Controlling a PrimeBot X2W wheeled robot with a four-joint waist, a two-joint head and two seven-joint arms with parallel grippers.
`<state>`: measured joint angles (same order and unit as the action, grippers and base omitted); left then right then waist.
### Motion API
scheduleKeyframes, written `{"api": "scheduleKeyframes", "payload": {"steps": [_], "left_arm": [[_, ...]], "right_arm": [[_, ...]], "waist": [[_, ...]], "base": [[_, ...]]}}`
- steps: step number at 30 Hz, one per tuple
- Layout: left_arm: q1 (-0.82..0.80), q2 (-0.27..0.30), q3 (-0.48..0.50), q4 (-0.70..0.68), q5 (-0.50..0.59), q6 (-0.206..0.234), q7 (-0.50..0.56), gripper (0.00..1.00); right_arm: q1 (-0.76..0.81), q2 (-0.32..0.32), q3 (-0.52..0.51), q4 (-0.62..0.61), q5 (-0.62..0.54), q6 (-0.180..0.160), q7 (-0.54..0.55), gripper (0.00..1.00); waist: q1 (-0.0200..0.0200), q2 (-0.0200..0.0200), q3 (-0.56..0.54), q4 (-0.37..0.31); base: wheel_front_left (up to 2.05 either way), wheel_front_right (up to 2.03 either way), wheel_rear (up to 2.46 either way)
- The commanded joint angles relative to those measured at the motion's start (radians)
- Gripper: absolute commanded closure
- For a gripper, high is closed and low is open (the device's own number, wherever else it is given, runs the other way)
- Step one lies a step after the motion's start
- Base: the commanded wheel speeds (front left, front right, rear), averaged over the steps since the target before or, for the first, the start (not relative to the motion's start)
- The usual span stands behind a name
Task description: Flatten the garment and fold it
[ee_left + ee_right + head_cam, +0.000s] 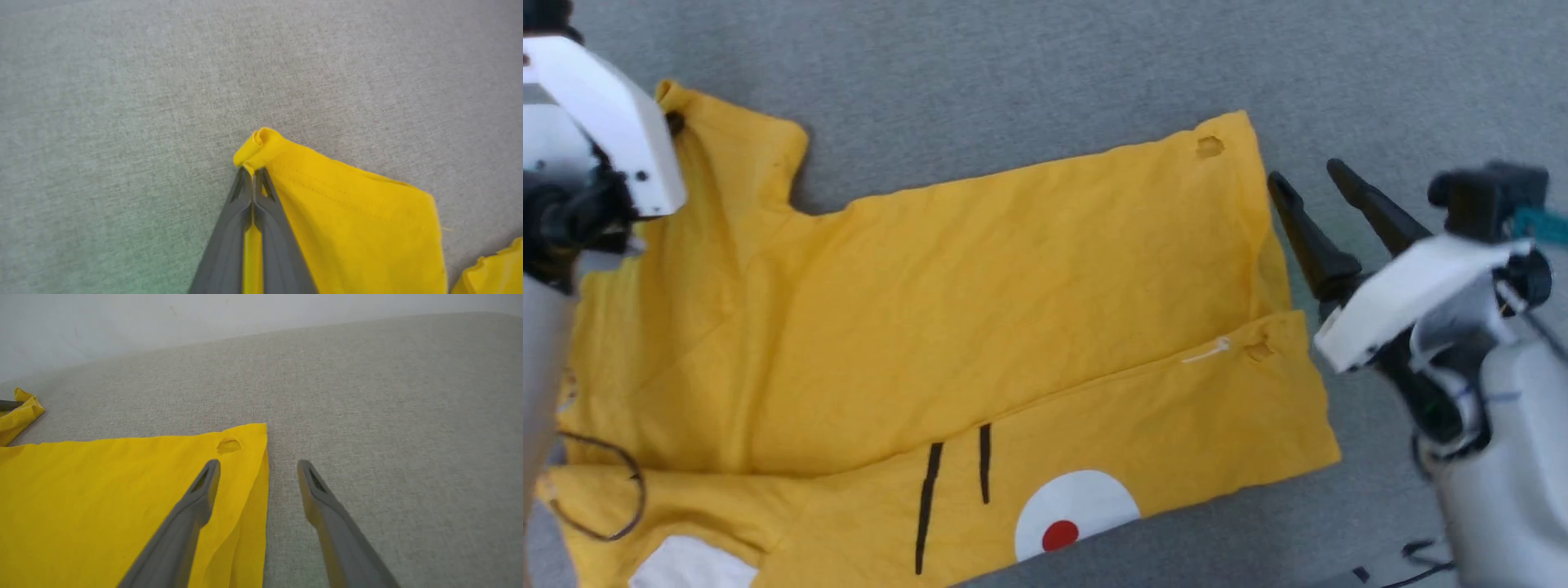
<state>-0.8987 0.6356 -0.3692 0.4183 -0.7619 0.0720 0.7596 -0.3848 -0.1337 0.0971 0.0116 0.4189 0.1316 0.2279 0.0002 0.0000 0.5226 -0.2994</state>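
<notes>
The garment (980,327), a bright yellow T-shirt, lies partly folded on the grey surface, its near strip laid over the far part. The print of black lines and a white patch with a red dot shows along the near strip. My left gripper (253,169) is shut on the tip of the far left sleeve (261,143), which bunches above the fingertips. My right gripper (1307,180) stands open beside the garment's right hem; in the right wrist view one finger hangs over the yellow cloth (122,498) and the other over bare grey fabric.
A grey woven surface (1045,65) stretches around the garment on the far and right sides. A pale wall (163,318) rises behind its far edge. A thin dark cable (629,490) loops over the garment's near left corner.
</notes>
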Motion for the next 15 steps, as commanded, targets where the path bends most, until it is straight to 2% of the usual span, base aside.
{"api": "scheduleKeyframes", "payload": {"steps": [1, 7, 11, 15], "left_arm": [[0.034, -0.028, -0.01, 0.008, 0.008, 0.001, -0.03, 1.0], [0.001, -0.075, -0.008, -0.061, 0.001, -0.032, -0.11, 1.0], [-0.014, -0.083, -0.017, -0.108, 0.005, -0.047, -0.124, 1.0], [-0.015, -0.085, -0.026, -0.147, 0.011, -0.052, -0.133, 1.0]], "right_arm": [[-0.044, -0.028, 0.002, 0.041, 0.019, -0.001, 0.062, 0.0], [-0.202, -0.096, 0.005, 0.193, 0.114, -0.001, 0.346, 0.0], [-0.291, -0.1, 0.021, 0.26, 0.132, -0.001, 0.476, 0.0], [-0.342, -0.106, 0.056, 0.322, 0.124, -0.001, 0.56, 0.0]], "waist": [[-0.0002, 0.0, -0.016, 0.038], [-0.0002, 0.0, -0.01, 0.116], [-0.0002, 0.0, 0.003, 0.148], [-0.0002, 0.0, 0.013, 0.167]], "base": [[0.0, 0.0, 0.0], [0.0, 0.0, 0.0], [0.0, 0.0, 0.0], [0.0, 0.0, 0.0]]}}
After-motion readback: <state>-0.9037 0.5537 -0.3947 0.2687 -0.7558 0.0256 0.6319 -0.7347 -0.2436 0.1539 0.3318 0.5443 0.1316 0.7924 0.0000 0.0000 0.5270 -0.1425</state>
